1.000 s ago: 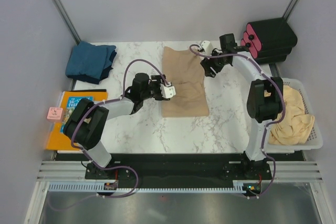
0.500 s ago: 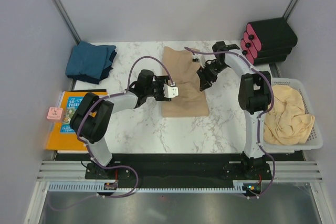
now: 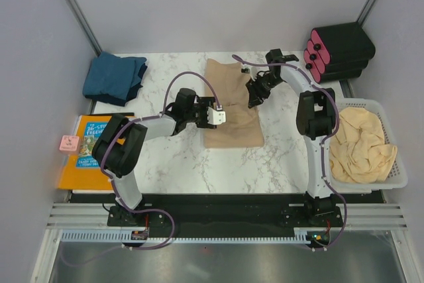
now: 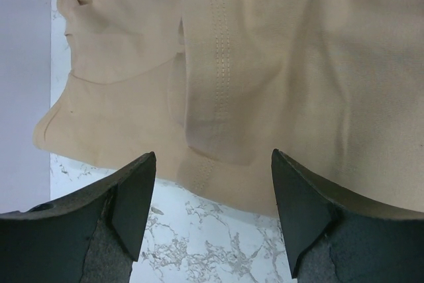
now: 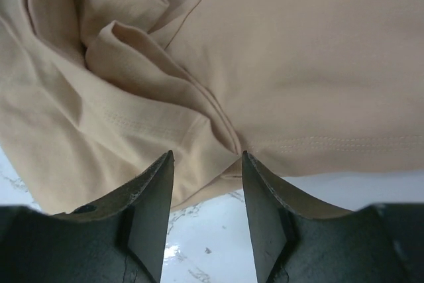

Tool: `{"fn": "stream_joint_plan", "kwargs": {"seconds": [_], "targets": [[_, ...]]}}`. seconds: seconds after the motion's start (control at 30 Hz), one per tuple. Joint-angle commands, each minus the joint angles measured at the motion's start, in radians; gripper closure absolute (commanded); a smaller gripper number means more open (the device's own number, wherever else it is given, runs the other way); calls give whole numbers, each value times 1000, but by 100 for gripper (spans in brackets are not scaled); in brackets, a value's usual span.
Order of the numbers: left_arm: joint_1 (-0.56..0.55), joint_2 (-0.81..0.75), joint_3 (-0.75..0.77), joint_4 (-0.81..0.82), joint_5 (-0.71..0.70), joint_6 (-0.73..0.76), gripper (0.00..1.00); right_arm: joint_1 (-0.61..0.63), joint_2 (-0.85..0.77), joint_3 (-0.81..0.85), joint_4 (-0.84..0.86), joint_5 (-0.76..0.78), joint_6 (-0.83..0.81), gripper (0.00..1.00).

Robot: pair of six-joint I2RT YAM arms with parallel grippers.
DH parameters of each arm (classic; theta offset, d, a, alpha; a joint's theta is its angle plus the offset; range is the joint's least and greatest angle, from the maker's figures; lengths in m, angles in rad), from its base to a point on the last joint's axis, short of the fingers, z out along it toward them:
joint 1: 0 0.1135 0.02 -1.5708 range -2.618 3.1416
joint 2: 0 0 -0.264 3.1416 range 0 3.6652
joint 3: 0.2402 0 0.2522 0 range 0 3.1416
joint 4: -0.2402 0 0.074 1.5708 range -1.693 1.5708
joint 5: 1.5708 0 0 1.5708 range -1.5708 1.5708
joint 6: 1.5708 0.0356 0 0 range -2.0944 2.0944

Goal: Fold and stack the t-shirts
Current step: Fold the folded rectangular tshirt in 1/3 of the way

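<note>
Up close, the left fingers stand wide apart with nothing between them, straddling the stitched edge of the tan t-shirt, which lies flat on the marble bench just ahead of their tips. The right fingers are parted too, though with a narrower gap, and they grip nothing. A rumpled ridge of the same cloth and a double-stitched hem sit just beyond their tips, and I cannot tell whether they touch it. From above, the shirt is a long strip at the middle of the bench, sides folded in, with its long axis running from the arm bases toward the far wall. The near end is squared off and the far end is more ragged; which end carries the collar is not clear. The left fingers are at its left edge about halfway along, and the right fingers are at its right edge, farther back. The cloth looks light, soft and limp, so it will likely sag and drag unless pinched through all layers at an edge or hem, both sides together. A folded teal t-shirt rests at the far left corner, and the pale beige t-shirts lie heaped in a white basket on the right. A picture book lies at the left edge.
</note>
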Motion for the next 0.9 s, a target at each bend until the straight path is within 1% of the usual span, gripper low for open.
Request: {"fn": "stream_joint_plan", "kwargs": {"seconds": [0.0, 0.17, 0.37, 0.6, 0.67, 0.7, 0.77, 0.83, 0.87], "targets": [[1, 11, 44, 11, 29, 36, 22, -6, 33, 71, 44, 0, 18, 47], [3, 20, 52, 14, 23, 28, 22, -15, 53, 92, 56, 0, 35, 49], [1, 31, 63, 14, 24, 25, 22, -15, 67, 91, 58, -8, 37, 53], [1, 68, 84, 14, 13, 28, 22, -15, 59, 85, 55, -22, 32, 66], [1, 83, 95, 14, 7, 31, 22, -15, 56, 80, 53, -20, 30, 67], [-1, 88, 98, 14, 1, 31, 22, -15, 53, 82, 55, -22, 30, 70], [-1, 103, 106, 16, -7, 34, 22, -14, 45, 76, 55, -22, 29, 72], [-1, 109, 115, 14, -8, 34, 22, -15, 42, 73, 53, -16, 24, 76], [-1, 116, 116, 14, -10, 34, 22, -14, 39, 69, 55, -8, 23, 79]]}}
